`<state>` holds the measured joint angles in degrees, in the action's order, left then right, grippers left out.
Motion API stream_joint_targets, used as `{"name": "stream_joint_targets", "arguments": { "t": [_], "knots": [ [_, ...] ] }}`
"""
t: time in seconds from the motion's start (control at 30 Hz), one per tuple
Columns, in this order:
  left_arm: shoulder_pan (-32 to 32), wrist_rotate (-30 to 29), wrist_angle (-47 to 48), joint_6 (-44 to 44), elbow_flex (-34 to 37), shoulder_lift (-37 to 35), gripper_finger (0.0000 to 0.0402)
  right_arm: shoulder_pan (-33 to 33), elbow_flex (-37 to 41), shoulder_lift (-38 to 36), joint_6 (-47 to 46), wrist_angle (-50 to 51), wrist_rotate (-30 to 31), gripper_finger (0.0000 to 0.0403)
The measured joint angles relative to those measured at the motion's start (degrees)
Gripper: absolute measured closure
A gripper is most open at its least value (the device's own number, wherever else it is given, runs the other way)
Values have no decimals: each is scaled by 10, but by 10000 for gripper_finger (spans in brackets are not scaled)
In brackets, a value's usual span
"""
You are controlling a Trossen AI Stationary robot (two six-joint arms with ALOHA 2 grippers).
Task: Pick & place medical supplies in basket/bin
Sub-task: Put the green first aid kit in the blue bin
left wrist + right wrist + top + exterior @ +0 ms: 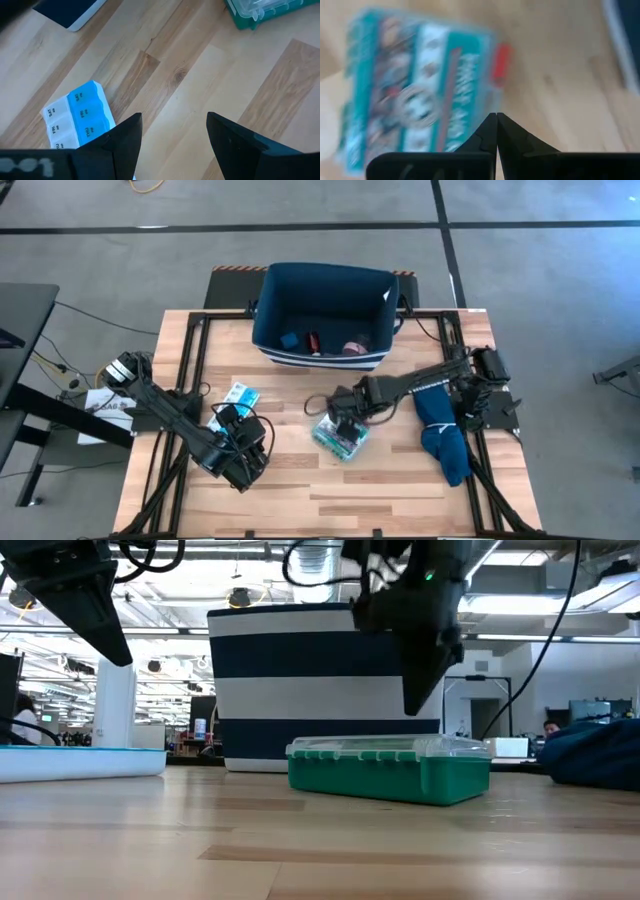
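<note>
The navy bin (322, 292) stands at the table's far middle; in it lie a blue cube (290, 339), a red-white bottle (312, 342) and a pink roll (354, 348). The green first-aid box (340, 436) (388, 770) (420, 95) lies flat on the table's middle. My right gripper (342, 408) (496, 118) hangs shut just above its far end, clear of the lid in the low view. The light-blue pill organiser (240, 396) (80, 120) lies flat to the left. My left gripper (240, 442) (175, 125) is open, raised beside it. No brown bar shows.
A long dark-blue cloth (442, 432) lies along the table's right side under the right arm. Bare wood lies across the near half of the table (330, 500). Papers (100, 402) sit off the table's left edge.
</note>
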<state>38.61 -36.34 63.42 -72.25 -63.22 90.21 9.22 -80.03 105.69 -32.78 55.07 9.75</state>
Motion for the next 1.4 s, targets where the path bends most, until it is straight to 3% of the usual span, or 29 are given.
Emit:
{"name": "stream_joint_targets", "arguments": {
  "t": [0.2,0.37,0.8,1.4],
  "knots": [
    [0,0,0,5,0,0,189,-43,0,8,-12,-5,-38,400],
    [0,0,0,8,0,0,189,-65,0,16,-5,-8,-108,373],
    [0,-4,0,11,0,0,189,-56,7,24,13,-24,-75,269],
    [0,16,1,7,0,0,189,-55,-5,66,33,21,-72,286]
  ]
}}
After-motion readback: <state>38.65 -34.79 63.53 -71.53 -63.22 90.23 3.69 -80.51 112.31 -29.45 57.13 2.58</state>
